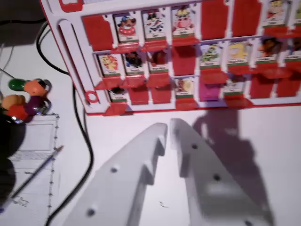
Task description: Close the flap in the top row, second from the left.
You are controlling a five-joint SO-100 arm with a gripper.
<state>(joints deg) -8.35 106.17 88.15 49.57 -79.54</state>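
**Gripper above table, short of the flap board**

While the frame is soft and blurred overall, the main things read clearly enough. White gripper (pixel 168 128) fills the lower middle, jaws nearly together with only a thin gap at the tips, nothing between them. It hangs over the bare white table (pixel 263 155), near the board's lower edge but not touching it; its shadow falls on the table to the wrist view's right.

Red flap board (pixel 197 61) spans the top, tilted, cut off at the top and right edges. Top row from the wrist view's left: one slot showing plain red, then an upright flap with a cartoon face (pixel 126 27), second from the left, card picture visible. Two more upright picture flaps sit right of it, then two plain red slots. Names on the cards are too blurred to read. Lower rows mix upright cards and red slots; the bottom row is partly hard to make out.

Black cable (pixel 80 136) runs down the table left of the board. Cluster of coloured blobs (pixel 26 96) at the left edge, unclear what they are. Paper sheet (pixel 35 155) with a pen (pixel 40 172) lies lower left, partly cut off.
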